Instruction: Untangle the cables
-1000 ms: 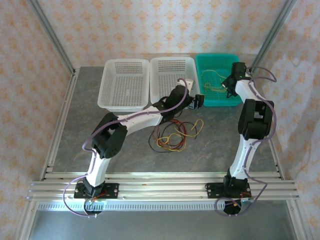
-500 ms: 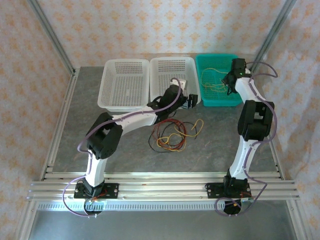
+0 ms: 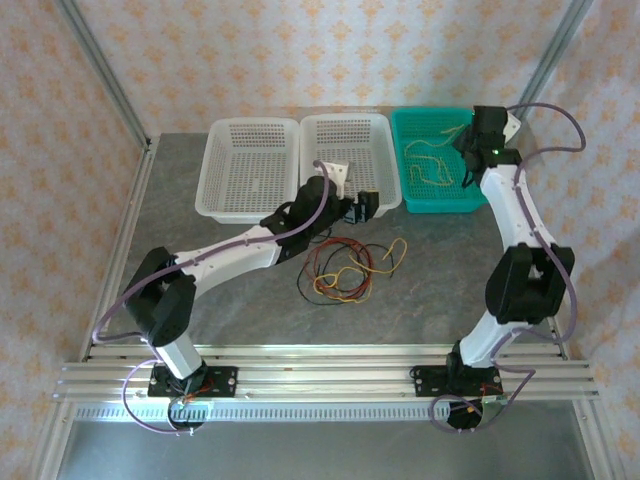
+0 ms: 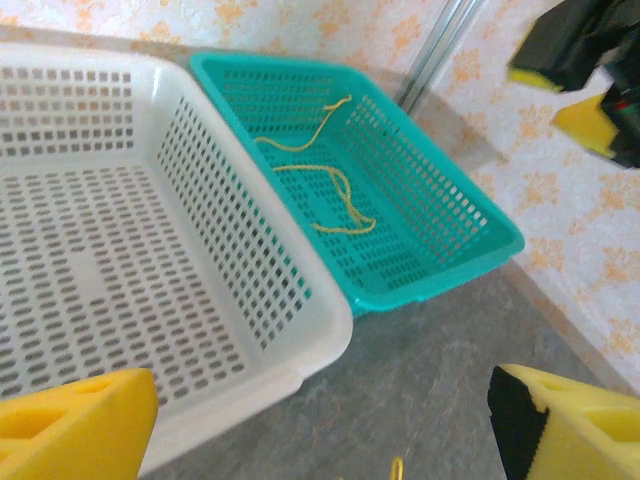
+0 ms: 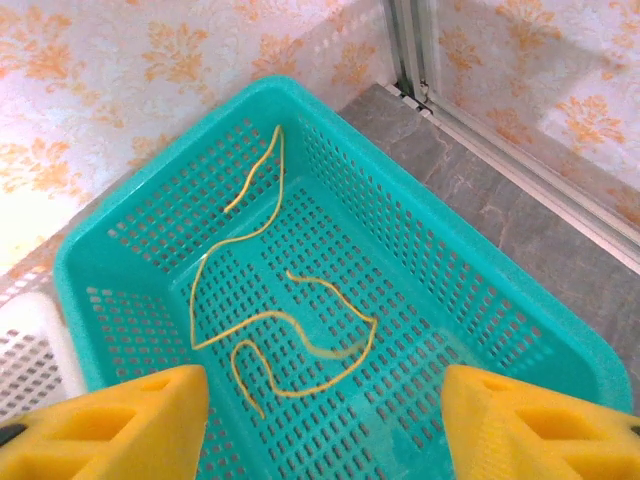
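Note:
A tangle of red, black and yellow cables (image 3: 345,270) lies on the grey table in front of the baskets. Two yellow cables lie loose on the floor of the teal basket (image 5: 560,340); the left wrist view also shows these cables (image 4: 320,185). My right gripper (image 5: 320,420) hangs open above them, with nothing between its yellow fingers (image 5: 110,430). In the top view the right gripper (image 3: 472,150) is over the teal basket's right side. My left gripper (image 3: 362,205) is open and empty, low over the table at the middle white basket's front corner, just behind the tangle.
Two white baskets (image 3: 250,210) (image 3: 345,122) stand side by side left of the teal basket (image 3: 455,205), all at the back of the table. The white basket's corner (image 4: 300,340) is close under the left gripper (image 4: 320,440). Metal frame posts rise at the back corners.
The right gripper has opened and drawn up and back over the teal basket, leaving the yellow cables lying there. The left arm has stretched lower, its gripper shifting slightly left.

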Robot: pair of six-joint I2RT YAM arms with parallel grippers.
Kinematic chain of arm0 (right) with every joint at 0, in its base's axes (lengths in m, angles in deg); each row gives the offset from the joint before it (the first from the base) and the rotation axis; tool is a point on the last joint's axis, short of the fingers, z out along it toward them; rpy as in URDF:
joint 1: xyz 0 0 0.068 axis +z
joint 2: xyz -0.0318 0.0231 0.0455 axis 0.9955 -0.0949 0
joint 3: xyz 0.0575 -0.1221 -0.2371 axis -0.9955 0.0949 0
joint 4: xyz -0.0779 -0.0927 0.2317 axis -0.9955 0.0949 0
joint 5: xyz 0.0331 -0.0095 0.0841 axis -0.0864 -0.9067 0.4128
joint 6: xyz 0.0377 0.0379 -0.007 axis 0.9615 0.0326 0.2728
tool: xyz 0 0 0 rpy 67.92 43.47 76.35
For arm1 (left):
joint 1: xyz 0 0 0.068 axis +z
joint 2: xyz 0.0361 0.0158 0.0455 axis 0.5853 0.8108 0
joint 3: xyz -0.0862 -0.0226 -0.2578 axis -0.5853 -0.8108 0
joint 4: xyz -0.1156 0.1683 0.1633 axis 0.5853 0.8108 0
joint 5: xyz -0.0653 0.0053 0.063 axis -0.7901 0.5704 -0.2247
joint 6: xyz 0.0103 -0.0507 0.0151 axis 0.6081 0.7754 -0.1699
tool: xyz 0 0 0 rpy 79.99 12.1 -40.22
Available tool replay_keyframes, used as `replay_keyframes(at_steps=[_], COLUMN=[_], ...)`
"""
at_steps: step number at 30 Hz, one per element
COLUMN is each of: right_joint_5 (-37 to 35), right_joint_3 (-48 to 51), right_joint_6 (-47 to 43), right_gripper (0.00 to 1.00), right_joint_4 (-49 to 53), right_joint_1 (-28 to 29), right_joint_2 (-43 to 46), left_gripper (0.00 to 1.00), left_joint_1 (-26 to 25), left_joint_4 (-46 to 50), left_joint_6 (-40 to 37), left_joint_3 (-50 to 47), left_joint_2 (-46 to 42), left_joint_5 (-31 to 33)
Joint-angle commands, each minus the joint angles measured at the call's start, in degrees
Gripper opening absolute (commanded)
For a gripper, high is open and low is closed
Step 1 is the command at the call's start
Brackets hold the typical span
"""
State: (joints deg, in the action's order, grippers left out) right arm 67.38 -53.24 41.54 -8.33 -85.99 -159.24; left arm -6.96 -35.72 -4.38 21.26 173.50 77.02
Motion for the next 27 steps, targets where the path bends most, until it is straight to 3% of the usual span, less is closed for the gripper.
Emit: replay_keyframes(at_steps=[1,11,16,20,27], right_joint_5=[-2.3,1.6,4.3,4.7,4.4], right_joint_3=[5.2,23.4,32.2,39.9,49.4], right_joint_6=[-0.4,-0.7,-0.2,5.2,18.7], right_gripper=[0.61,0.49,0.48,0.48,0.48], right_joint_4=[-0.8,0.9,4.5,4.7,-4.4], right_joint_1=[1.3,6.5,10.7,15.6,24.6], right_joint_2=[6.4,24.6,31.7,35.8,37.4], left_gripper=[0.88,0.87,0.86,0.86,0.85], left_joint_1=[-0.8,-4.7,-6.4,-8.5,-12.3], left_joint_4=[-1.4,-2.4,-4.4,-5.8,-11.1], left_joint_6=[0.2,4.3,8.2,9.6,12.1], left_joint_3=[-4.2,-18.2,-24.1,-26.9,-30.5], left_joint_2=[-3.6,-11.9,-14.5,-15.0,-13.1], left_joint_5=[-0.1,3.2,3.7,4.4,1.4])
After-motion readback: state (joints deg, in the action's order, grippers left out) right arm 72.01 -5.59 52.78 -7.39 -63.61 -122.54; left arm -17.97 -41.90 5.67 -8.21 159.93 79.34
